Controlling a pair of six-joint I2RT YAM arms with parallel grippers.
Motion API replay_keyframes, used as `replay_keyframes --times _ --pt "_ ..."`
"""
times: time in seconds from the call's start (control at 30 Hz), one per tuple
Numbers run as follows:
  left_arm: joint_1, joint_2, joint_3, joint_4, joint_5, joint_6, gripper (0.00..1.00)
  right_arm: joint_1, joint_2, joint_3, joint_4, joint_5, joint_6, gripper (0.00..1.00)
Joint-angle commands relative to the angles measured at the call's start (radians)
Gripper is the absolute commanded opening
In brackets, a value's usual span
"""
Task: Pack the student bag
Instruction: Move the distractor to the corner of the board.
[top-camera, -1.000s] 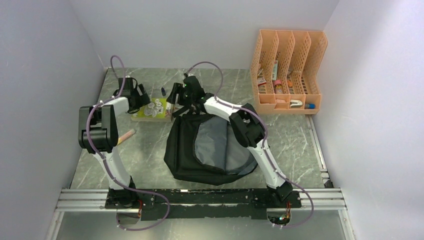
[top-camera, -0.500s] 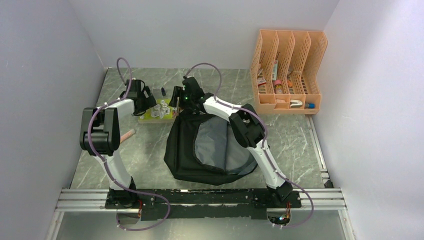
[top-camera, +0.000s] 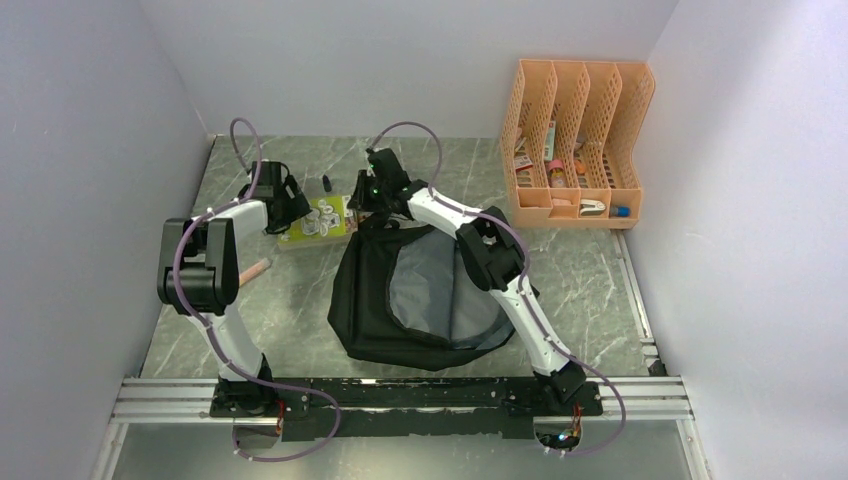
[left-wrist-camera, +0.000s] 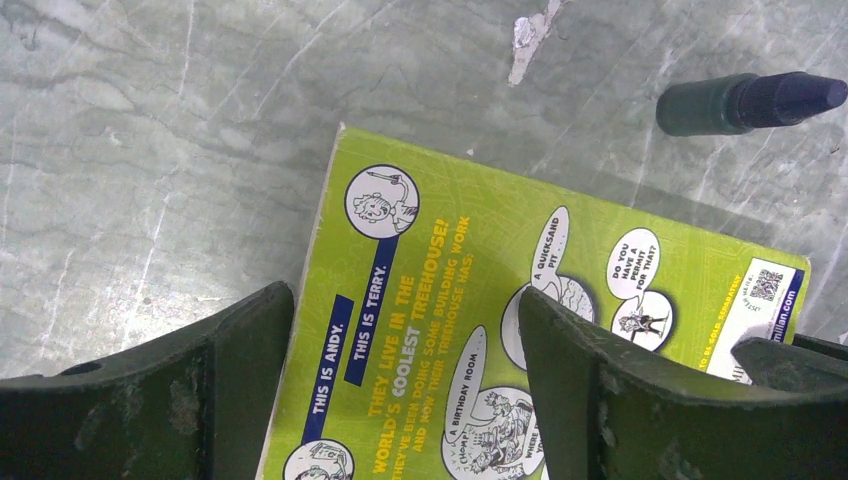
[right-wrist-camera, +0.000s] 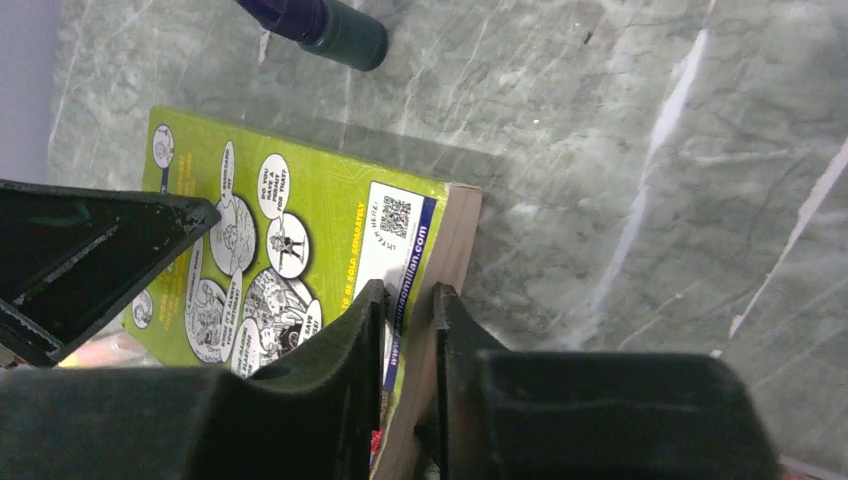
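You have the student bag (top-camera: 420, 295) lying mid-table, grey lining up. The green book (top-camera: 322, 220) lies flat just beside its far-left corner. Your right gripper (right-wrist-camera: 408, 295) pinches the book's edge. Your left gripper (left-wrist-camera: 400, 310) is spread wide above the cover. A dark marker (left-wrist-camera: 745, 103) lies nearby.

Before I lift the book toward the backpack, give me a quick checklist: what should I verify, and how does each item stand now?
1. The right gripper closed on the book at its edge: ok.
2. That grip firm enough for lifting: cannot tell.
3. The left gripper open, not clamping the book: ok.
4. The student bag lying open, grey lining showing: ok.
5. The marker lying apart from the book: ok.
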Motion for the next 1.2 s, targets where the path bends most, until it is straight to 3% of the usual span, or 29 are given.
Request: replay_keyframes --times 0.0,0.07,0.37,0.7,0.8,0.97,1.07,1.17 --pt "-0.022 0.009 -0.050 -0.125 0.064 0.007 0.84 0.026 -0.029 -0.117 0.141 -0.059 -0.054 0.10" --pt "-0.022 0.002 -0.047 -0.131 0.068 0.013 0.84 0.026 -0.052 -0.157 0.214 -0.082 -0.073 0.00" --pt "0.024 -0.068 -0.006 -0.194 0.026 0.021 0.97 0.025 -0.100 -0.238 0.387 -0.153 -0.159 0.00" --pt "0.091 -0.113 0.097 -0.237 0.064 0.152 0.97 0.023 -0.202 -0.502 0.704 -0.161 -0.261 0.00" --pt "0.091 -0.127 0.110 -0.185 0.149 0.245 0.96 0.021 -0.208 -0.526 0.733 -0.167 -0.284 0.00" --pt "0.091 -0.081 0.145 -0.087 0.449 0.369 0.95 0.020 -0.212 -0.551 0.776 -0.171 -0.295 0.00" --pt "0.091 -0.001 0.232 -0.141 0.628 0.496 0.97 0.018 -0.208 -0.547 0.770 -0.182 -0.296 0.00" --pt "0.091 0.061 0.307 -0.188 0.704 0.598 0.97 0.018 -0.204 -0.550 0.788 -0.191 -0.289 0.00"
